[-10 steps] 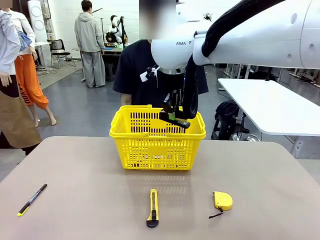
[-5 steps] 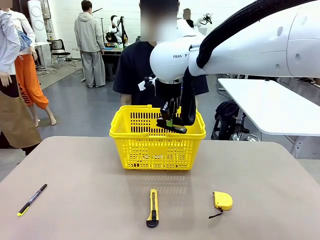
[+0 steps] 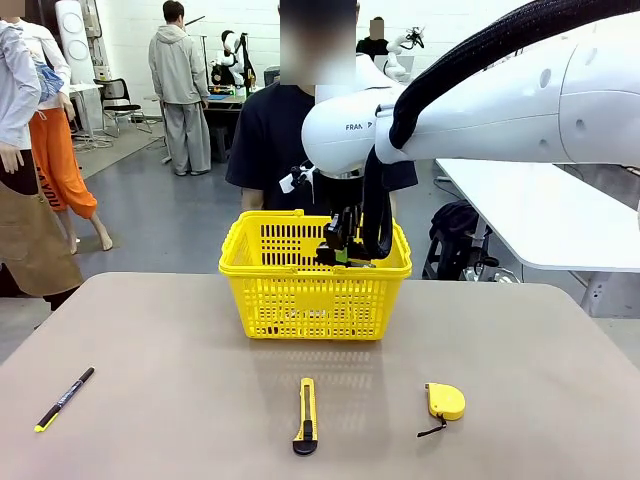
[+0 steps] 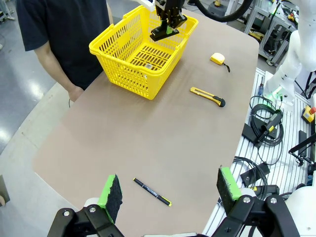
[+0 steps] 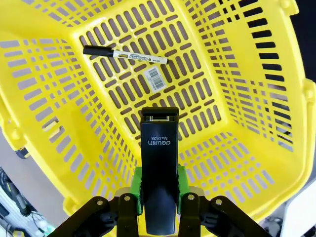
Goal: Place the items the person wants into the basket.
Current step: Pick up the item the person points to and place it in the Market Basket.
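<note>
My right gripper (image 5: 159, 190) is clamping the black stapler (image 5: 158, 163), roughly level over the basket (image 5: 237, 163), so a release should drop it inside. Beyond the fingertips, the marker (image 5: 124, 55) is lying on the basket floor. My left gripper (image 4: 169, 188) is idling wide, holding nothing; the tape measure (image 3: 445, 400) is waiting on the table (image 3: 150, 330), well apart.

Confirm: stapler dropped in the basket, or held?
Held. The right pincer is shut on the stapler, which hangs over the floor of the basket, where the marker lies.
</note>
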